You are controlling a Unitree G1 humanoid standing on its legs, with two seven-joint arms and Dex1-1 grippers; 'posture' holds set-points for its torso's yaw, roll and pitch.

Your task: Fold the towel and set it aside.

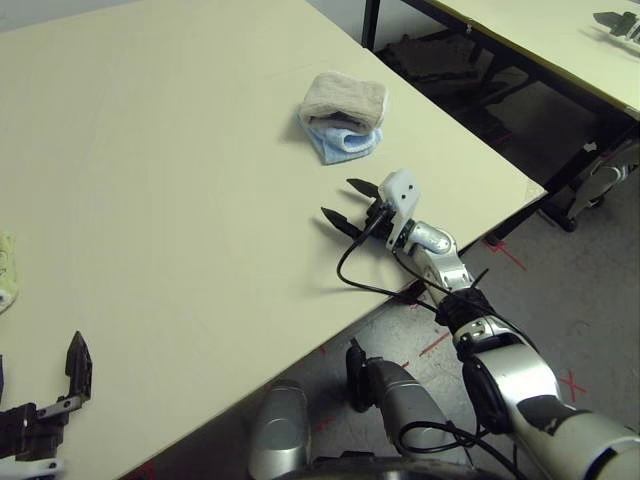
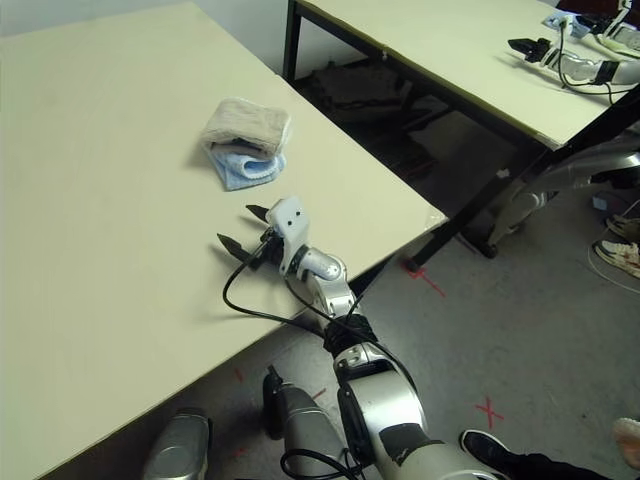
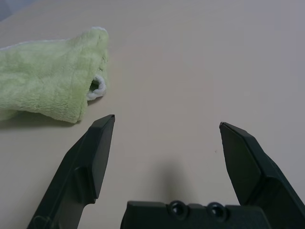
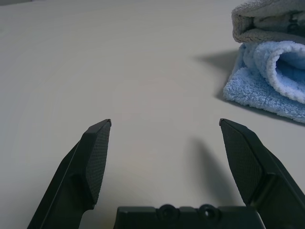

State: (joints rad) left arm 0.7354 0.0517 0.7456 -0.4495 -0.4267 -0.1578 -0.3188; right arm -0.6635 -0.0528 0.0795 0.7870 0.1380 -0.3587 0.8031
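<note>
We see the cream table point(image 1: 150, 180) first; at its two o'clock the folded beige towel point(image 1: 345, 98) rests atop a blue towel point(image 1: 345, 143). Soft and light, we'd pinch its folded edge. Right gripper point(image 1: 350, 203) and left gripper point(image 3: 167, 126) gape empty; a lime-green towel point(image 3: 47, 88) lies nearby.

Two folded cloths stacked near the table's right edge

The towel point(image 1: 345, 98) lies on a smaller cloth point(image 1: 343, 142); another cloth point(image 1: 6, 268), seemingly folded, lies far left on the table point(image 1: 180, 180).
</note>
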